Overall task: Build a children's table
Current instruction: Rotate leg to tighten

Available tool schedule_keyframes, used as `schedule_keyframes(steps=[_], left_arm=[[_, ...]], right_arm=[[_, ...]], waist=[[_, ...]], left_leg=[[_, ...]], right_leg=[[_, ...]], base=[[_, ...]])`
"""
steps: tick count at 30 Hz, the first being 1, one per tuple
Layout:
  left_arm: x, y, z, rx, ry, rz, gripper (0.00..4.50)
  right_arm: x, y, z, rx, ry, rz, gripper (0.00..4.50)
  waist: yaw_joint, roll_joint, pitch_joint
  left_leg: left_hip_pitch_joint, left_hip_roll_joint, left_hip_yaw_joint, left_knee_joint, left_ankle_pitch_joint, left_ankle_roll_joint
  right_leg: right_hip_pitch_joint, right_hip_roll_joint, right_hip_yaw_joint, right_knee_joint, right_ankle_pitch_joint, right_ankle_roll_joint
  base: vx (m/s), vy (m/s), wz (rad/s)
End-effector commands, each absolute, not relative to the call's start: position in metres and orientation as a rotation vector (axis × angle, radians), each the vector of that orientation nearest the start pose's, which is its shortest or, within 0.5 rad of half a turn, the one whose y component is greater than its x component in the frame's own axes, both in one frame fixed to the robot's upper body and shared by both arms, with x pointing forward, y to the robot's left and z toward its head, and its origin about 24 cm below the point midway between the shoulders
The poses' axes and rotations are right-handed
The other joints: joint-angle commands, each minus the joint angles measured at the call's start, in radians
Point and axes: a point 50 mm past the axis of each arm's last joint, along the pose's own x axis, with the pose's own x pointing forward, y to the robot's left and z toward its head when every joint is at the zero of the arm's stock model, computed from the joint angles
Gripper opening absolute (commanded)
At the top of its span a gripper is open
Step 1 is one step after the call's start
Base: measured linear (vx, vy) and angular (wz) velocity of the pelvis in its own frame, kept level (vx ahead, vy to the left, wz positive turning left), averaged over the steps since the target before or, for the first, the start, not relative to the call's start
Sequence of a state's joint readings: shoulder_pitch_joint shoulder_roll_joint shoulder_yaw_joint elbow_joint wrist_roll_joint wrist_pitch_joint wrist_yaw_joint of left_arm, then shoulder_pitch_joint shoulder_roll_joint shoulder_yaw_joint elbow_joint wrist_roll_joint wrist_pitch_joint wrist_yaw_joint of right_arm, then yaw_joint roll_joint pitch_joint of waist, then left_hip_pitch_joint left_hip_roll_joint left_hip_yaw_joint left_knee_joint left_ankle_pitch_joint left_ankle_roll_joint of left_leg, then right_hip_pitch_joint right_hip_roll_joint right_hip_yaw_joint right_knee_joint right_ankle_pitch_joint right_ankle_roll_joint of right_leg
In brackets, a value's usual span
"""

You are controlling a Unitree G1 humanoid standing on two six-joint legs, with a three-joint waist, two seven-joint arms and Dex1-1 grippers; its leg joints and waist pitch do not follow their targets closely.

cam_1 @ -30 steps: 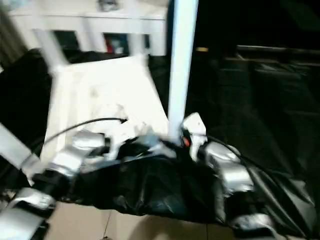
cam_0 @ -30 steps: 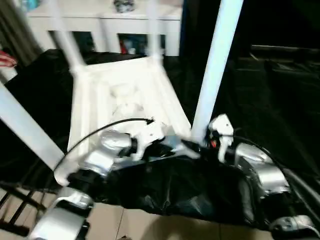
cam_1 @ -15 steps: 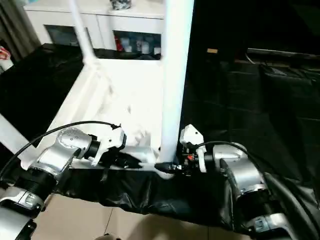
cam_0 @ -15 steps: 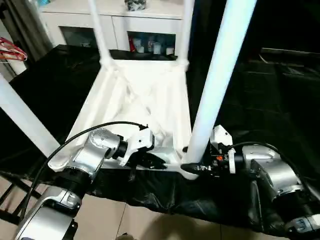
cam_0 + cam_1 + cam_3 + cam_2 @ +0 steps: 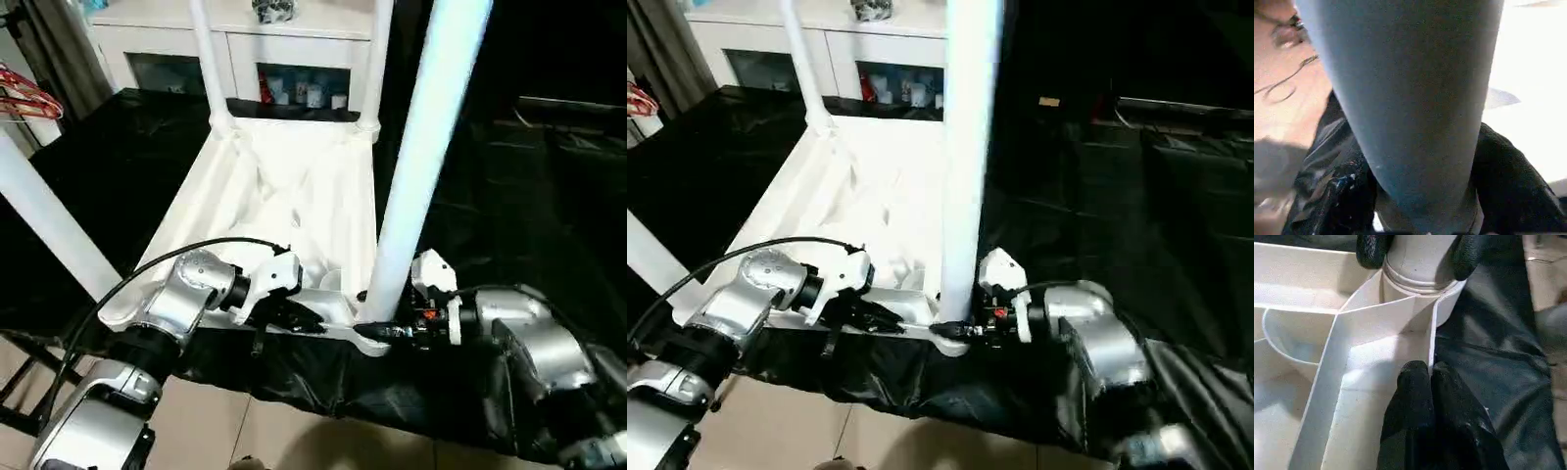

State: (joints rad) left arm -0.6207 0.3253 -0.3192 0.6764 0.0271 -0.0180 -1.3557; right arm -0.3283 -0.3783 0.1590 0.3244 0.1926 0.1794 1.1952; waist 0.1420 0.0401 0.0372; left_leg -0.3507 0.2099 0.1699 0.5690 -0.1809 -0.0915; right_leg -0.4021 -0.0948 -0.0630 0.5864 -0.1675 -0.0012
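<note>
Children's table (image 5: 284, 186), a small all-white plastic piece with a ribbed underside, lies upside down on the black-covered desk (image 5: 519, 196), with four round tapered white legs rising from its corners; the near right leg (image 5: 421, 166) stands in its corner socket (image 5: 1418, 279). The right claw (image 5: 384, 331) has its black fingers (image 5: 1469, 252) on either side of that leg's base, while the left claw (image 5: 309, 321), pressed together, pinches the thin near rim (image 5: 1431, 340) of the top. To seat the leg well, it should be kept upright and driven squarely down while the rim is held steady; a tilt could jam the collar. Behind stands a white cabinet with glass doors (image 5: 245, 59); red hangers (image 5: 29, 98) lie far left; neither blocks the work.
</note>
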Motion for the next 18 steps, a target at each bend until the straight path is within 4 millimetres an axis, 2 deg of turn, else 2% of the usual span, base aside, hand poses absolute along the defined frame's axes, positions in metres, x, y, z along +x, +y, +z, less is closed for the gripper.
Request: schedule_keyframes(steps=[1, 2, 3, 4, 5, 7, 9, 10, 11, 12, 13, 14, 16, 17, 18], left_arm=[[0.326, 0.101, 0.061, 0.402, 0.324, -1.377, 0.0], [0.326, 0.101, 0.061, 0.402, 0.324, -1.377, 0.0], [0.327, 0.09, 0.06, 0.386, 0.3, -1.333, 0.0], [0.326, 0.085, 0.059, 0.381, 0.292, -1.318, 0.0], [0.324, 0.079, 0.058, 0.373, 0.286, -1.311, 0.0], [0.323, 0.073, 0.056, 0.366, 0.281, -1.293, 0.0], [0.324, 0.066, 0.056, 0.362, 0.275, -1.265, 0.0], [0.324, 0.061, 0.056, 0.361, 0.269, -1.248, 0.0], [0.324, 0.056, 0.056, 0.355, 0.263, -1.221, 0.0], [0.324, 0.051, 0.056, 0.35, 0.26, -1.208, 0.0], [0.324, 0.048, 0.056, 0.347, 0.258, -1.197, 0.0], [0.325, 0.041, 0.057, 0.35, 0.246, -1.159, 0.0], [0.325, 0.038, 0.057, 0.349, 0.242, -1.15, 0.0], [0.325, 0.035, 0.058, 0.347, 0.235, -1.137, 0.0], [0.325, 0.034, 0.058, 0.345, 0.232, -1.131, 0.0]], right_arm=[[0.269, -0.129, 0.023, -0.009, 0.355, 1.229, 2.32], [0.269, -0.129, 0.023, -0.009, 0.355, 1.229, 2.32], [0.273, -0.123, 0.013, 0.005, 0.355, 1.091, 2.28], [0.275, -0.121, 0.009, 0.013, 0.36, 1.031, 2.21], [0.277, -0.117, 0.005, 0.024, 0.366, 0.959, 2.21], [0.28, -0.113, 0.002, 0.043, 0.362, 0.892, 2.15], [0.282, -0.107, 0.0, 0.056, 0.365, 0.821, 2.11], [0.285, -0.103, -0.002, 0.061, 0.372, 0.772, 2.1], [0.288, -0.098, -0.003, 0.058, 0.373, 0.72, 2.09], [0.291, -0.093, -0.004, 0.06, 0.376, 0.668, 2.08], [0.293, -0.09, -0.005, 0.06, 0.376, 0.633, 2.08], [0.299, -0.082, -0.005, 0.078, 0.384, 0.546, 2.08], [0.301, -0.078, -0.005, 0.087, 0.385, 0.52, 2.08], [0.304, -0.073, -0.003, 0.091, 0.376, 0.501, 2.08], [0.305, -0.07, -0.002, 0.092, 0.369, 0.492, 2.08]], waist=[[-0.008, -0.003, -0.051], [-0.009, -0.001, -0.051], [-0.013, -0.004, -0.049], [-0.019, -0.002, -0.047], [-0.029, -0.004, -0.045], [-0.042, -0.005, -0.045], [-0.052, -0.004, -0.044], [-0.058, 0.001, -0.043], [-0.061, 0.0, -0.042], [-0.063, 0.003, -0.042], [-0.073, 0.004, -0.043], [-0.079, 0.011, -0.042], [-0.088, 0.009, -0.041], [-0.091, 0.014, -0.041], [-0.096, 0.013, -0.041]], left_leg=[[0.005, 0.015, 0.006, -0.071, -0.303, 0.017], [0.005, 0.014, 0.004, -0.072, -0.312, 0.012], [0.006, 0.013, 0.002, -0.075, -0.325, 0.003], [0.005, 0.011, 0.0, -0.078, -0.338, -0.008], [-0.001, 0.007, -0.005, -0.081, -0.337, -0.013], [0.001, 0.004, -0.007, -0.08, -0.355, -0.009], [0.001, 0.003, -0.007, -0.081, -0.359, -0.001], [0.0, 0.002, -0.008, -0.081, -0.366, 0.001], [0.0, 0.002, -0.008, -0.081, -0.371, 0.0], [0.002, 0.002, -0.009, -0.082, -0.377, -0.003], [0.001, 0.0, -0.012, -0.084, -0.39, -0.011], [0.001, -0.001, -0.014, -0.085, -0.403, -0.011], [0.001, -0.003, -0.016, -0.084, -0.422, -0.012], [0.003, -0.004, -0.017, -0.084, -0.437, -0.008], [0.001, -0.004, -0.018, -0.084, -0.446, -0.006]], right_leg=[[0.05, -0.043, 0.031, -0.069, -0.288, -0.207], [0.049, -0.044, 0.031, -0.071, -0.315, -0.198], [0.047, -0.045, 0.03, -0.077, -0.366, -0.177], [0.045, -0.046, 0.029, -0.082, -0.416, -0.157], [0.05, -0.045, 0.025, -0.086, -0.457, -0.133], [0.045, -0.045, 0.023, -0.094, -0.504, -0.111], [0.043, -0.043, 0.022, -0.1, -0.512, -0.105], [0.041, -0.041, 0.021, -0.1, -0.514, -0.105], [0.04, -0.041, 0.021, -0.102, -0.521, -0.102], [0.038, -0.041, 0.019, -0.103, -0.528, -0.101], [0.04, -0.041, 0.014, -0.105, -0.541, -0.096], [0.039, -0.04, 0.014, -0.108, -0.54, -0.093], [0.037, -0.037, 0.01, -0.11, -0.545, -0.091], [0.035, -0.037, 0.01, -0.112, -0.546, -0.091], [0.035, -0.036, 0.01, -0.112, -0.542, -0.093]], base=[[0.0, 0.0, 0.0], [-0.057, -0.005, -0.01], [0.0, 0.0, 0.0], [0.0, 0.0, 0.0], [0.0, 0.0, 0.0], [0.0, 0.0, 0.0], [0.0, 0.0, 0.0], [0.0, 0.0, 0.0], [0.0, 0.0, 0.0], [0.0, 0.0, 0.0], [0.0, 0.0, 0.0], [0.0, 0.0, 0.0], [0.0, 0.0, 0.0], [0.0, 0.0, 0.0], [0.0, 0.0, 0.0]])
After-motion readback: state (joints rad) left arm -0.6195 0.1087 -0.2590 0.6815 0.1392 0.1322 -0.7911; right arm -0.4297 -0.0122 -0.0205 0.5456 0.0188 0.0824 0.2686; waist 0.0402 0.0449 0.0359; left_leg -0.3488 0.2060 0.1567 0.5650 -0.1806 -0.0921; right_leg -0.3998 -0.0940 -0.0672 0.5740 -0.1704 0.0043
